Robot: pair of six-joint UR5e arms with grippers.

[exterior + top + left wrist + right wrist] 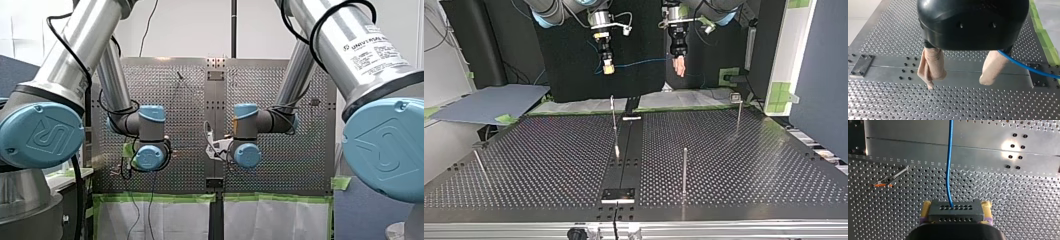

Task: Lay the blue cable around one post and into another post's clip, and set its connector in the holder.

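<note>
Right pincer (956, 210) clamping connector (955, 214), blue cable (948, 170) cropped

Your table (898, 105) is bare perforated metal, brushed and softly reflective. Its middle strip (885, 71) is smooth plate without the fine holes, and it catches bright glare. Over that strip, the left gripper (958, 83) has a glossy black plastic housing (973, 22) and beige pads (933, 65) with a wrinkled, cloth-like wrap. Across the strip, the cable (949, 170) has a smooth, shiny blue plastic jacket. The connector (956, 211) is matt dark plastic, with dull yellow pads (927, 206) at its sides.
</note>
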